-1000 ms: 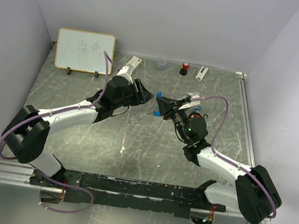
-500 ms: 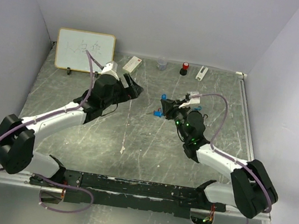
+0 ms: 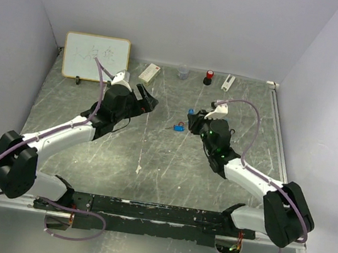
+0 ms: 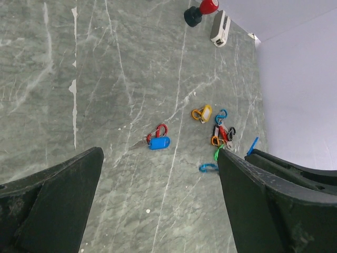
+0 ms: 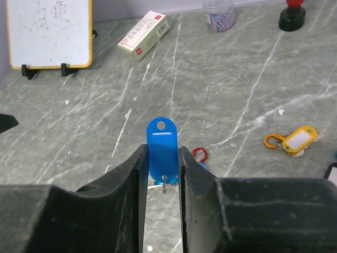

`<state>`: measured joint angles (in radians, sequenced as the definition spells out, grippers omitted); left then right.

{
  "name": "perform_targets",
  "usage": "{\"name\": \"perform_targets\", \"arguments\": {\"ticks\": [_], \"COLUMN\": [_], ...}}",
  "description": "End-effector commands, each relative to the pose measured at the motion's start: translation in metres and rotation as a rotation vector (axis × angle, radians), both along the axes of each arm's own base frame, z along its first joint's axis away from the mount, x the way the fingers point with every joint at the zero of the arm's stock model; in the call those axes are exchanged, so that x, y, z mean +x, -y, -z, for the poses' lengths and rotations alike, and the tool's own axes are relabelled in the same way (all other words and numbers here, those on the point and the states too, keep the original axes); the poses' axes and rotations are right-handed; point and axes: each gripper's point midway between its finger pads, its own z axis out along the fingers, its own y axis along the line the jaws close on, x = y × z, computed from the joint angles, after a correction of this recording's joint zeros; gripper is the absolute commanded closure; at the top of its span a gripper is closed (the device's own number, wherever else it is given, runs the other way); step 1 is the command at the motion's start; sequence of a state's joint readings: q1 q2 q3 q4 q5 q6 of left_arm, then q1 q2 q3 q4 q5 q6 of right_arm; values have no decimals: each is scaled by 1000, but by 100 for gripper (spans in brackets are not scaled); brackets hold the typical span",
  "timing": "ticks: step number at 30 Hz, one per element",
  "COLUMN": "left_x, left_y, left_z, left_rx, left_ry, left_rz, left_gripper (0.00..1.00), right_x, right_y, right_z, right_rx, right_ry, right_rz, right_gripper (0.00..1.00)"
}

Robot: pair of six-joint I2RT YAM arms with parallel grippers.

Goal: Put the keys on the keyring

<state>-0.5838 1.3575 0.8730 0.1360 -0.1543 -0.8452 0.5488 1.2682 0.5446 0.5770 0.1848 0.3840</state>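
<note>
Left claw (image 4: 159, 153), gaping wide, has retreated leftward; right claw (image 5: 162, 154) pinches a blue-tagged key (image 5: 161, 138).

A robotics lab cell: plain white walls (image 3: 173, 12) box in a grey marbled table (image 3: 152, 156)

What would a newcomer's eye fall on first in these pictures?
Most striking is the blue tag, pinched between the fingers of the right gripper in the middle of its wrist view. Beside it, to the right in that view, a yellow-tagged key lies on the grey marbled table, and a whiteboard stands at the far left. The left gripper hangs open and holds nothing.
</note>
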Motion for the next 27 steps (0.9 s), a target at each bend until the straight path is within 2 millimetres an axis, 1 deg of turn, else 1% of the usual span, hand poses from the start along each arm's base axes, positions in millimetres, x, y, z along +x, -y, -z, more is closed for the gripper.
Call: {"name": "perform_targets", "arguments": {"ticks": [1, 8, 12, 14, 16, 22, 23, 24, 26, 27], "left_x": [-2, -4, -6, -6, -6, -5, -5, -5, -4, -4], "left_y": [-6, -13, -16, -18, -19, -26, -28, -30, -33, -35], "left_z": [-12, -18, -22, -22, -22, -21, -22, -22, -22, -22], "left_rx": [-3, 9, 12, 17, 20, 37, 42, 46, 55, 60], "left_ry": [23, 29, 38, 39, 37, 37, 39, 40, 43, 43], "left_rz": [-2, -18, -28, -30, -33, -61, -69, -75, -87, -91], "left_gripper": [0, 0, 0, 0, 0, 0, 0, 0, 0, 0], "right_x": [6, 14, 19, 20, 24, 27, 27, 28, 28, 28], "right_y": [11, 26, 36, 36, 45, 52, 52, 53, 53, 53], "right_z": [-2, 27, 50, 64, 72, 85, 85, 86, 87, 87], "right_rx": [-16, -68, -93, -102, -100, -113, -115, -117, -120, -119], "right_ry": [-60, -173, -245, -280, -301, -330, -332, -337, -340, -339], "right_rz": [76, 179, 219, 215, 235, 256, 259, 262, 266, 267], "right_gripper": [100, 100, 100, 100, 100, 100, 98, 93, 79, 74]}}
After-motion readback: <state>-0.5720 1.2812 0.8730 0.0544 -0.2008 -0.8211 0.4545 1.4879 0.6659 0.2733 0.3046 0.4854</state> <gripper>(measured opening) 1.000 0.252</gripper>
